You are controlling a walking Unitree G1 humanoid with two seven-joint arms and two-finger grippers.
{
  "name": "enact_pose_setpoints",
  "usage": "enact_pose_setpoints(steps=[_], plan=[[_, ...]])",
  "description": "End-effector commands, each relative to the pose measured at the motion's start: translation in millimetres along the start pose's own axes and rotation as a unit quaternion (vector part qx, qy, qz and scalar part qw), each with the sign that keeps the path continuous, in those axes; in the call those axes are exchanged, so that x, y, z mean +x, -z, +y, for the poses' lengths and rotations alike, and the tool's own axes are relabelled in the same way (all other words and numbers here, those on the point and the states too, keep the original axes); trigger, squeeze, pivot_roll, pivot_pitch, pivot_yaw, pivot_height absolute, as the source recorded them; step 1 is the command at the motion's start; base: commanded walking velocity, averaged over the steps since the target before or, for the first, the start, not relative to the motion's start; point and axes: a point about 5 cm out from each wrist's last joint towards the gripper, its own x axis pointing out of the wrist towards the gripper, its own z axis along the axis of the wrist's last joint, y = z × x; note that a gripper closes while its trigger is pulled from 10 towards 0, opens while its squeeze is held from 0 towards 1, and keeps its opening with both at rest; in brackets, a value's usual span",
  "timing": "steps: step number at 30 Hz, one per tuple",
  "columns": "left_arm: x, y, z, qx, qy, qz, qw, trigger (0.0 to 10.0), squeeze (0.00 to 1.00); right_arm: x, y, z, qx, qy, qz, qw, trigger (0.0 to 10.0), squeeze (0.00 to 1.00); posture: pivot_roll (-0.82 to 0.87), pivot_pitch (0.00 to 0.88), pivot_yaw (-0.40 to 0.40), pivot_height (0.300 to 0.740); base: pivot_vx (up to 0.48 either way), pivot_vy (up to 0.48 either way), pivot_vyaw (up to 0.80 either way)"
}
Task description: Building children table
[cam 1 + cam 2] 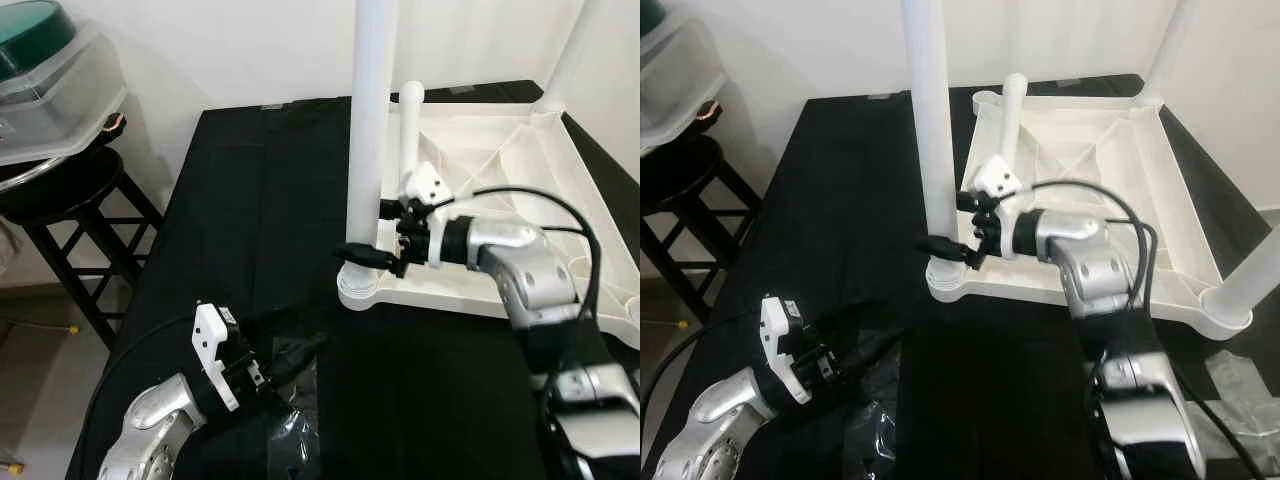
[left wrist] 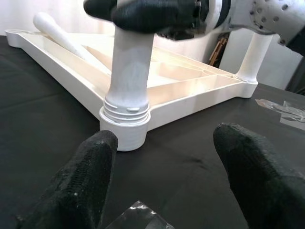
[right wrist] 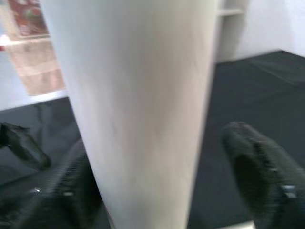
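Observation:
A white plastic tabletop (image 1: 520, 150) lies upside down on the black-covered table (image 1: 250, 200). An upright white leg (image 1: 368, 120) stands in its near left corner socket (image 2: 125, 125), where screw threads show. My right gripper (image 1: 368, 235) straddles this leg low down; in the right wrist view one finger (image 3: 259, 176) stands apart from the leg (image 3: 138, 109), so the jaws are open. A loose leg (image 1: 410, 125) leans inside the tabletop. Other legs stand at the far right corner (image 1: 565, 55) and the near right corner (image 1: 1252, 275). My left gripper (image 1: 290, 352) hovers open over the cloth, pointing at the socket.
A clear plastic bag (image 1: 300, 425) lies on the cloth under my left gripper, and more clear wrap (image 1: 1240, 385) lies at the right. A black stool (image 1: 60, 195) carrying a clear lidded container (image 1: 55, 75) stands left of the table. A white wall is behind.

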Motion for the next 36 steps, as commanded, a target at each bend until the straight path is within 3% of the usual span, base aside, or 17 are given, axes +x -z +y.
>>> enact_pose_setpoints(steps=[1,4,11,14,16,19,20,21,23,24,25,26,33,34,35,36], plan=[[-5.3,5,1.0,0.003,-0.001,0.016,1.0,10.0,0.0,1.8,5,4.1,0.013,-0.039,-0.004,0.999,0.0,0.0,0.07,0.14,0.06,0.74,0.0,0.0,0.0],[-7.0,4,1.3,0.002,-0.011,0.01,1.0,10.0,0.0,-7.1,8,4.7,0.023,-0.091,0.001,0.996,0.0,0.0,0.05,0.148,0.059,0.74,0.0,0.0,0.0],[-7.9,3,1.0,0.0,-0.015,0.004,1.0,10.0,0.0,-12.4,18,5.4,0.025,-0.109,0.015,0.994,0.0,0.0,0.05,0.156,0.059,0.74,0.0,0.0,0.0],[-7.4,3,-0.4,-0.001,-0.016,-0.002,1.0,10.0,0.0,-16.7,35,11.2,0.04,-0.105,0.033,0.993,0.0,0.0,0.04,0.171,0.054,0.74,0.0,0.0,0.0],[-7.3,2,-2.1,0.0,-0.017,-0.006,1.0,10.0,0.0,-14.6,58,17.7,0.069,-0.036,0.075,0.994,0.0,0.0,0.04,0.178,0.043,0.74,0.0,0.0,0.0],[-7.5,2,-2.6,0.001,-0.017,-0.006,1.0,10.0,0.0,-12.7,68,19.8,0.085,0.007,0.097,0.992,0.0,0.0,0.04,0.181,0.031,0.74,0.0,0.0,0.0],[-8.1,2,-2.7,0.003,-0.018,-0.007,1.0,10.0,0.0,-5.1,85,20.5,0.129,0.149,0.112,0.974,0.0,0.0,0.04,0.184,0.037,0.74,0.0,0.0,0.0],[-8.4,1,-2.8,0.005,-0.019,-0.007,1.0,10.0,0.0,-6.4,104,29.5,0.159,0.276,0.146,0.937,0.0,0.0,0.03,0.188,0.037,0.74,0.0,0.0,0.0],[-8.4,1,-2.8,0.005,-0.019,-0.007,1.0,10.0,0.0,-6.4,104,29.5,0.159,0.276,0.146,0.937,0.0,0.0,0.03,0.188,0.037,0.74,0.0,0.0,0.0],[-8.5,0,-2.8,0.006,-0.019,-0.007,1.0,10.0,0.0,-6.2,119,59.7,0.177,0.301,0.168,0.922,0.0,0.0,0.04,0.198,0.046,0.74,0.0,0.0,0.0],[-8.9,0,-2.7,0.005,-0.016,-0.009,1.0,10.0,0.0,-8.1,120,79.0,0.185,0.318,0.17,0.914,0.0,0.0,0.0,0.181,0.06,0.74,0.0,0.0,0.0],[-9.0,0,-2.6,0.003,-0.013,-0.01,1.0,10.0,0.0,-8.9,117,89.5,0.186,0.312,0.163,0.917,0.0,0.0,0.0,0.181,0.06,0.74,0.0,0.0,0.0],[-6.5,2,-2.7,0.003,-0.002,-0.008,1.0,10.0,0.0,-0.7,106,88.4,0.177,0.287,0.147,0.93,0.0,0.0,0.0,0.168,0.055,0.74,0.0,0.0,0.0],[-6.5,2,-2.8,0.003,-0.002,-0.008,1.0,10.0,0.0,2.4,103,87.9,0.173,0.279,0.146,0.933,2.7,0.0,0.01,0.167,0.054,0.74,0.0,0.0,0.0],[-6.5,2,-2.8,0.003,-0.002,-0.008,1.0,10.0,0.0,2.4,103,87.9,0.173,0.279,0.146,0.933,2.7,0.0,0.01,0.167,0.054,0.74,0.0,0.0,0.0],[-6.7,2,-3.1,0.004,-0.004,-0.008,1.0,10.0,0.0,6.8,98,88.4,0.167,0.273,0.145,0.936,10.0,0.0,0.01,0.167,0.051,0.74,0.0,0.0,0.0]])
